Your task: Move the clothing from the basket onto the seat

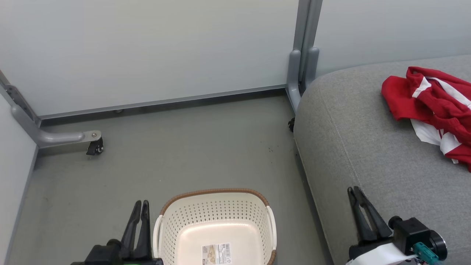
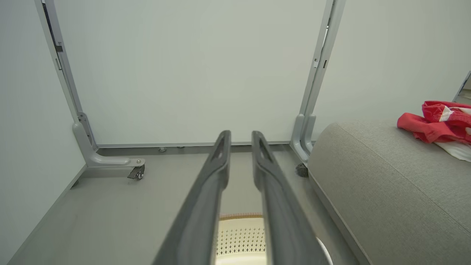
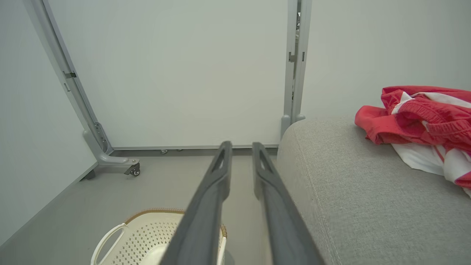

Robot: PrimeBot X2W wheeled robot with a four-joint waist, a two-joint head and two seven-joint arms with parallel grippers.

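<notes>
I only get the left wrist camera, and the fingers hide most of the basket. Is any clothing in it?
Observer: No. The head view shows the basket empty, with just a paper label on its bottom.
Operator: Where's my other gripper?
Observer: The right gripper is at the seat's edge nearest the basket, with nothing between its fingers.
Operator: And where's my gripper next to the basket?
Observer: The left gripper is over the floor, just outside the basket's left handle.
</notes>
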